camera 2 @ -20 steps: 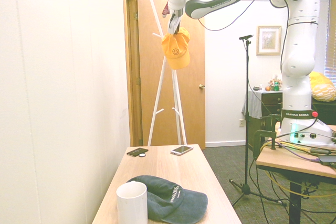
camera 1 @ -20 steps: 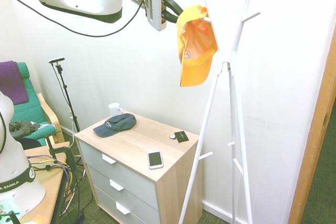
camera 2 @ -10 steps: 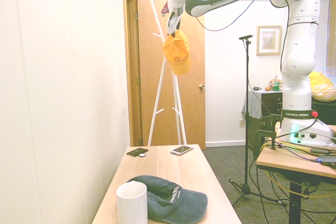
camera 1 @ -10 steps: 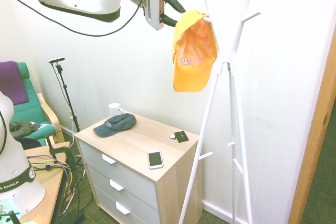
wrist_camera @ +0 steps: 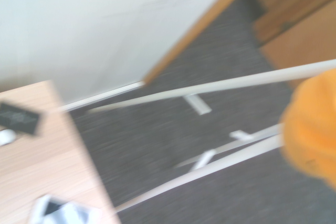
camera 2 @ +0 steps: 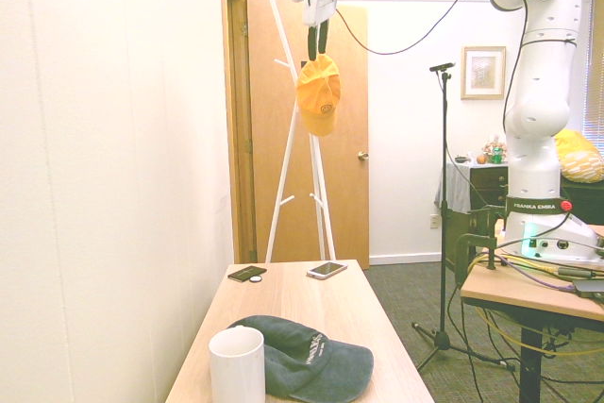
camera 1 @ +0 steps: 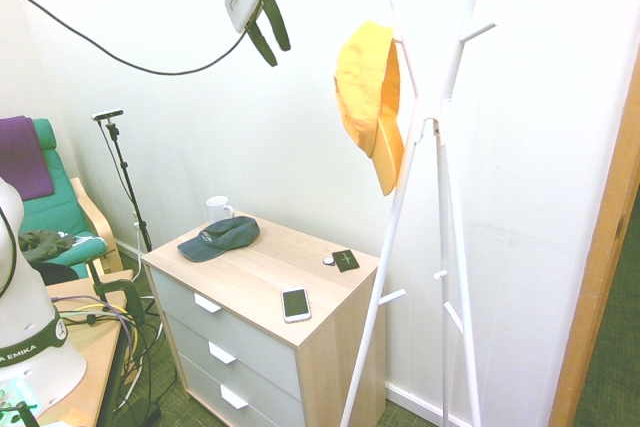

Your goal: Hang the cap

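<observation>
The yellow-orange cap (camera 1: 369,97) hangs from an upper peg of the white coat stand (camera 1: 437,197), brim pointing down. From the other side the cap (camera 2: 318,94) shows a small smiley mark. My gripper (camera 1: 270,39) is open and empty, up high and well to the left of the cap, clear of it. In the second exterior view the gripper (camera 2: 317,41) appears just above the cap. A blurred edge of the cap (wrist_camera: 311,129) and the stand's legs (wrist_camera: 220,156) show in the wrist view.
A wooden dresser (camera 1: 270,292) below holds a dark blue-grey cap (camera 1: 220,237), a white mug (camera 1: 218,208), a phone (camera 1: 295,303) and a small black card (camera 1: 345,259). A wooden door (camera 2: 344,139) stands behind the coat stand. A green armchair (camera 1: 50,207) sits at left.
My gripper has let go of the cap and drawn back away to the left. The cap has swung on its peg and now hangs side-on, brim down.
</observation>
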Controlling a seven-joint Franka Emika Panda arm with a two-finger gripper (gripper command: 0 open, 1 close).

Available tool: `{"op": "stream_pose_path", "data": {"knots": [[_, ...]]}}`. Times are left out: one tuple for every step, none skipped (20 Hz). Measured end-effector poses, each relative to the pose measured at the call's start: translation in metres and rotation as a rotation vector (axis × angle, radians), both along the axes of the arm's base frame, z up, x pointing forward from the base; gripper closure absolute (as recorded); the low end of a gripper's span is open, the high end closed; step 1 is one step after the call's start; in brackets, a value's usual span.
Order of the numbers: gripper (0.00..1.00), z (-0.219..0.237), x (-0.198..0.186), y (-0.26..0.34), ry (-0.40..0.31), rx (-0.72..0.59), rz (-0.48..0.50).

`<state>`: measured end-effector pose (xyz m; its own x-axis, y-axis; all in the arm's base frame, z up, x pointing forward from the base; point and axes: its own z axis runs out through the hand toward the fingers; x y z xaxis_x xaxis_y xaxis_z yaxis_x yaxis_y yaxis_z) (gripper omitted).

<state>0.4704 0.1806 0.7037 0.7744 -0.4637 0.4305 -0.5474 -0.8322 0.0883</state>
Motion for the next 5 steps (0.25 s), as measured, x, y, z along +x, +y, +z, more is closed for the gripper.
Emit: {"op": "stream_pose_path", "data": {"knots": [[0.0, 0.0031, -0.0012, 0.0001, 0.032, 0.044, 0.014], [0.0, 0.0045, -0.0013, -0.0011, 0.067, 0.088, 0.025], [0.0, 0.0042, -0.0009, -0.0014, 0.105, 0.131, 0.036], [0.0, 0.0023, 0.0002, -0.0008, 0.144, 0.172, 0.045], [0.0, -0.0009, 0.0013, 0.0003, 0.186, 0.211, 0.051]]}}
